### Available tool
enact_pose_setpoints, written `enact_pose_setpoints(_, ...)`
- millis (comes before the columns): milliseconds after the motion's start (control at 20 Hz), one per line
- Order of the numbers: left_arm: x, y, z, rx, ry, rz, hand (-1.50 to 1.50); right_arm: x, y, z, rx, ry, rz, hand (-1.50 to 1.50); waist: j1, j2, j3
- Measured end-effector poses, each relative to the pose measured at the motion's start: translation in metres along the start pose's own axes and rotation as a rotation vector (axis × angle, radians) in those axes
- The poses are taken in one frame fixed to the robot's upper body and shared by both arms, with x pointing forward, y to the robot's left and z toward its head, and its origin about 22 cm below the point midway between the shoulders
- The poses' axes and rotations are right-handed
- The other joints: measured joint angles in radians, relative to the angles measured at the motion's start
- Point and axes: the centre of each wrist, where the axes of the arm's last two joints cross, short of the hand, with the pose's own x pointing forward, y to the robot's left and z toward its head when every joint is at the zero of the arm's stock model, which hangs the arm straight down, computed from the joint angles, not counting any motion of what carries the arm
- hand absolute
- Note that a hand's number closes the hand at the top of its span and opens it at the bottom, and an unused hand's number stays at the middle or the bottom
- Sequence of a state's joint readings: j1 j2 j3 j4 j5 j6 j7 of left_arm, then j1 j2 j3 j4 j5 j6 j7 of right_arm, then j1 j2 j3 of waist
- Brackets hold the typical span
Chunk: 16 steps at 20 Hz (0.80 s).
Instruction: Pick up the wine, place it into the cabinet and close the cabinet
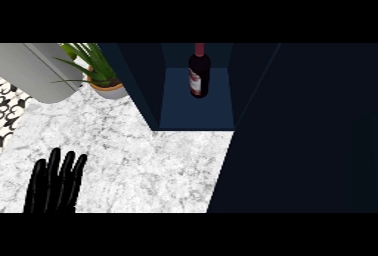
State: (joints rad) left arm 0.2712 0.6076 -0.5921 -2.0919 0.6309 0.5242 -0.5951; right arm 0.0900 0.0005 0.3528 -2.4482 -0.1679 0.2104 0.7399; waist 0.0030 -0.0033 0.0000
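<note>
Left hand (55,182) rests open at counter's (148,165) lower edge.

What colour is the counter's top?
White marble with grey veining, seen in the head view.

The wine bottle (198,75) loses its neck top at the upper band; beside the cabinet (198,112), the plant (94,67) is cropped too.
</note>
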Motion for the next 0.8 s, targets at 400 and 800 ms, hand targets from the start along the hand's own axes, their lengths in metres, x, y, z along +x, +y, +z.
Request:
enact_pose_setpoints(400,0.02,0.034,-0.007,0.039,-0.023,-0.006,-1.5,0.002,0.037,-0.005,0.238,-0.002,-0.002,1.5,0.0,-0.003,-0.001)
enact_pose_setpoints(800,0.035,0.073,-0.016,0.049,-0.018,-0.038,-1.5,0.005,0.058,-0.001,0.188,-0.004,0.0,1.5,0.0,-0.005,-0.002)
